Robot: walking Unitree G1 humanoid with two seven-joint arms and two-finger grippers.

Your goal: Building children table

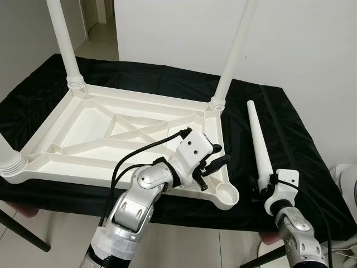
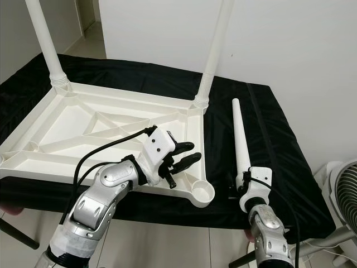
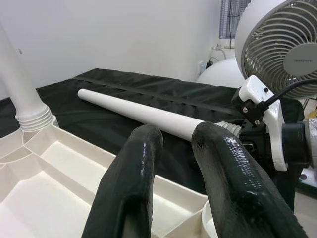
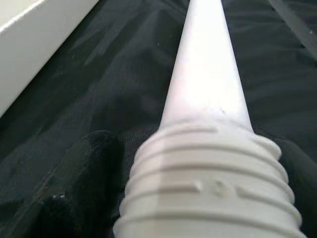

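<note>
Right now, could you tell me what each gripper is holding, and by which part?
The right gripper holds nothing yet, open around the loose leg's threaded end. The left gripper holds nothing, open over the tabletop.

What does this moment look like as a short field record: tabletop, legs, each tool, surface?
tabletop: white tabletop lies upside down on the black cloth
legs fitted: three legs stand in corner sockets, e.g. far right leg
empty socket: near right corner socket has no leg
loose leg: loose leg lies on the cloth, threaded end toward the robot
right tool: right tool open around the loose leg's threaded end
left tool: left tool open, over the tabletop's near right edge beside the empty socket
</note>
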